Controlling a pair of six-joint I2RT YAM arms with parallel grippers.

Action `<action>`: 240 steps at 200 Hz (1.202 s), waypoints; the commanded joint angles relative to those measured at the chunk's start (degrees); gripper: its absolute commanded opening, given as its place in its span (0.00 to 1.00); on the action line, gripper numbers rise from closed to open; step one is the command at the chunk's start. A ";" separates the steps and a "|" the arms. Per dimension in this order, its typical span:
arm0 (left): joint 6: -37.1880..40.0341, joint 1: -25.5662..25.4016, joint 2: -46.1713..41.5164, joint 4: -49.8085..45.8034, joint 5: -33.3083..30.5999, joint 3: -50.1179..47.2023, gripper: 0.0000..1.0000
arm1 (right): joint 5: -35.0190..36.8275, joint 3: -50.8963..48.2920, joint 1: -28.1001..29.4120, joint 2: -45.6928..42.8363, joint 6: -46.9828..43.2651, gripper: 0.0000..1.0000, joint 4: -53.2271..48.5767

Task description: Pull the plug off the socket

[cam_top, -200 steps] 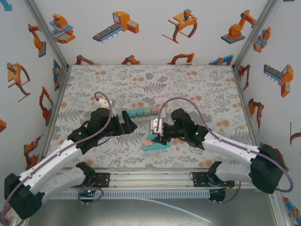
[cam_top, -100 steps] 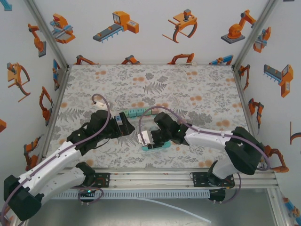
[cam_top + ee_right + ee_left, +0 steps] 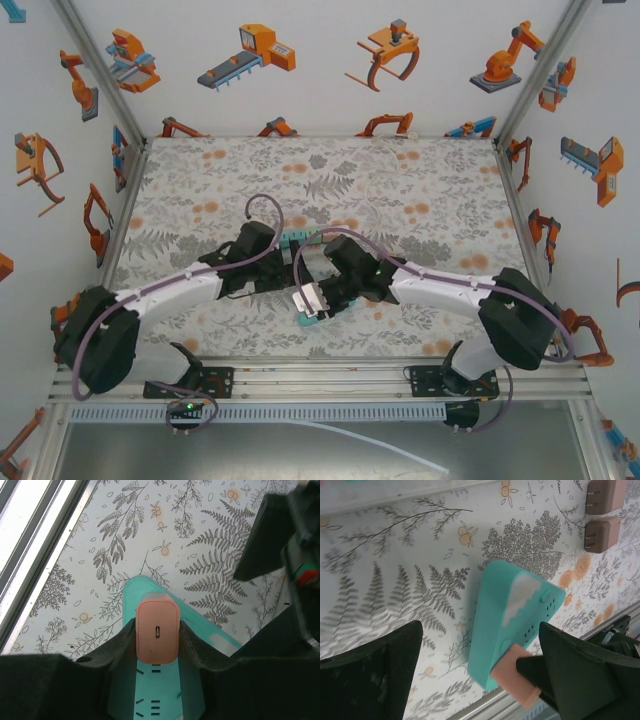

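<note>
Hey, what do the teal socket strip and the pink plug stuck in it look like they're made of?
The teal socket strip: probably hard moulded plastic, smooth with a slight sheen; a pale patch on its face may be glare. The pink plug: likely matte plastic too, even colour, rounded corners, no shine.

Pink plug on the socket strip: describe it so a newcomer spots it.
On the floral table's near side lies a teal socket strip. The pink plug sits in its end, pinched by the right claw; the loose plugs lie unplugged, prongs bare.
</note>
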 commanded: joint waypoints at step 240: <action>7.70 1.04 8.14 1.74 11.58 -10.71 0.45 | -3.34 12.53 -0.87 6.98 7.86 0.22 3.60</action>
